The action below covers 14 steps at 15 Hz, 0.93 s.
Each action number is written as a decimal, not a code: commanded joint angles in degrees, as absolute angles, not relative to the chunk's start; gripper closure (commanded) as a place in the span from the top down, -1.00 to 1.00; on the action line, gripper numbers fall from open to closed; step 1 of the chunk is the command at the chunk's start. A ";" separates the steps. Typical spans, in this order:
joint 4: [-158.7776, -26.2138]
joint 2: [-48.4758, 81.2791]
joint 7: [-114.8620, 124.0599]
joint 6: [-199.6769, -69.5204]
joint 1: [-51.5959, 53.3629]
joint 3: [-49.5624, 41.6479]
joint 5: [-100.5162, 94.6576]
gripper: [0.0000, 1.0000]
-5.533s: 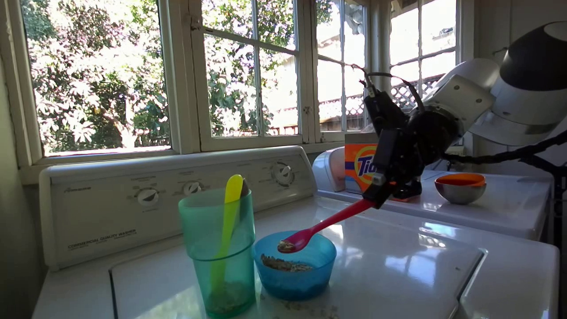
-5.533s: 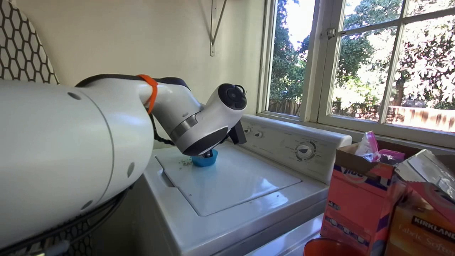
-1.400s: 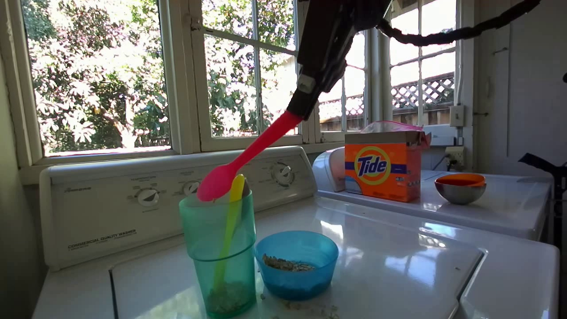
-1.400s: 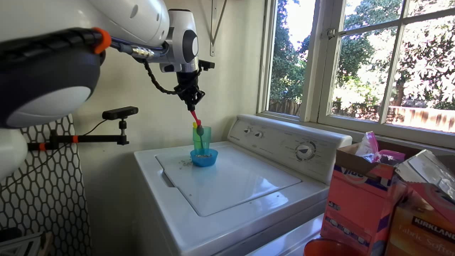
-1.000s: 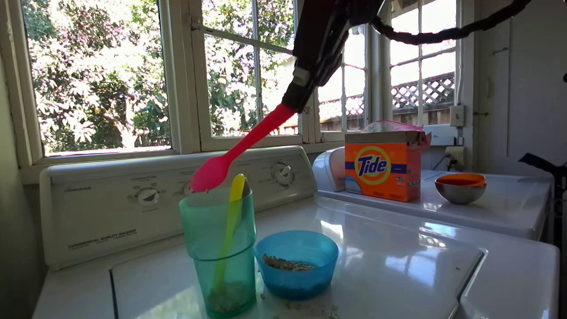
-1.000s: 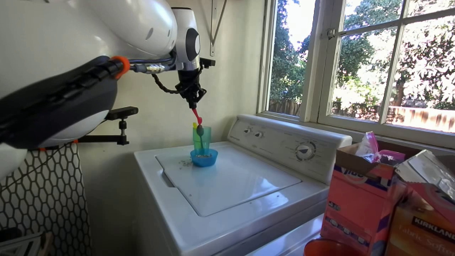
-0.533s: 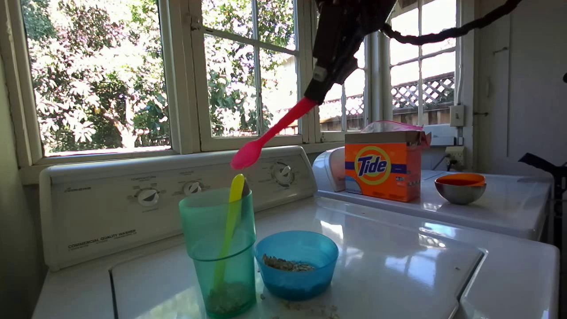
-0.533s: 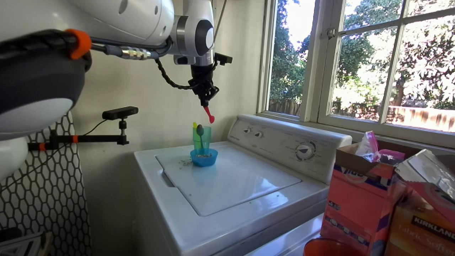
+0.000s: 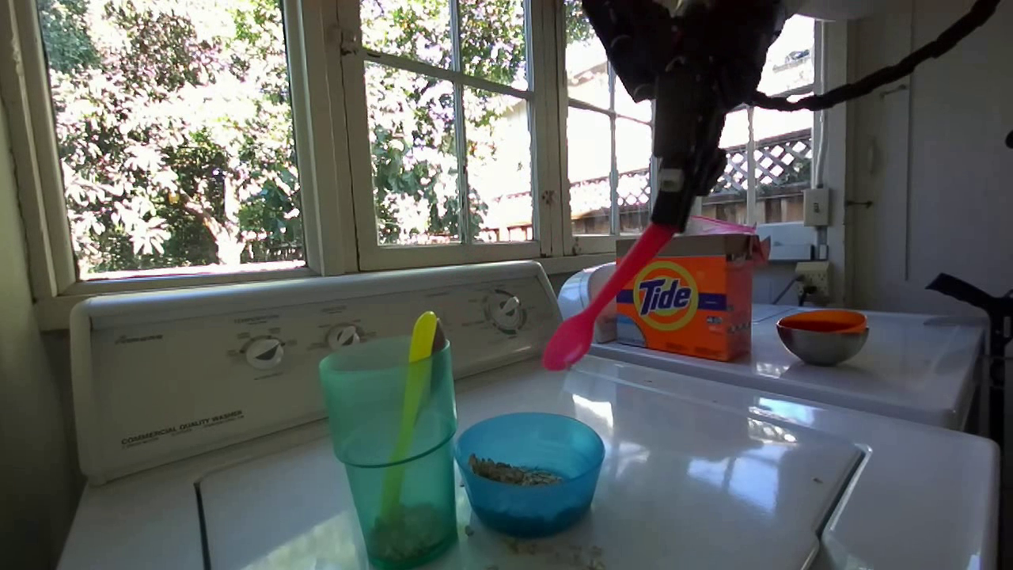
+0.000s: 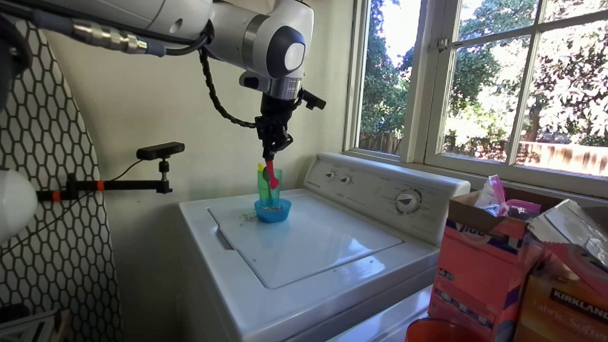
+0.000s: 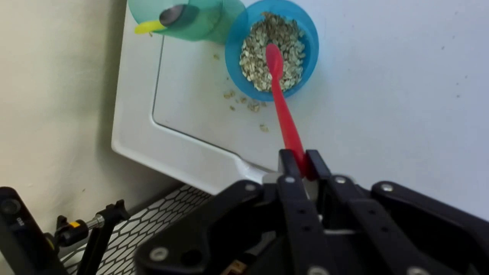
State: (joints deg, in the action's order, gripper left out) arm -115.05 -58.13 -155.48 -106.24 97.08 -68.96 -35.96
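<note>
In the wrist view, a cup (image 11: 208,25) stands near the left edge of the surface (image 11: 382,95). Just beside it, farther from that edge, is a bowl (image 11: 312,49) of oats (image 11: 254,53). The spoon (image 11: 282,109) is pinched between the jaws, its long axis running away from the lower edge, its head above the bowl, clear of the oats.

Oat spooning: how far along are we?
Done, by the look of it: some oats lie at the bottom of the green cup. In hand: the gripper holds the pink spoon above the blue bowl, tip clear of the rim. Left, probably: more scoops, since plenty lies in the bowl; maybe clearing the loose flakes off the washer lid.
</note>
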 commanded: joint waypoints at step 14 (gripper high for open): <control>-125.83 -55.75 -157.78 -128.60 95.29 -81.93 -23.42 -0.94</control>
State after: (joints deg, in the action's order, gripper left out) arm -124.49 -58.10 -155.43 -125.72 95.33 -80.03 -26.38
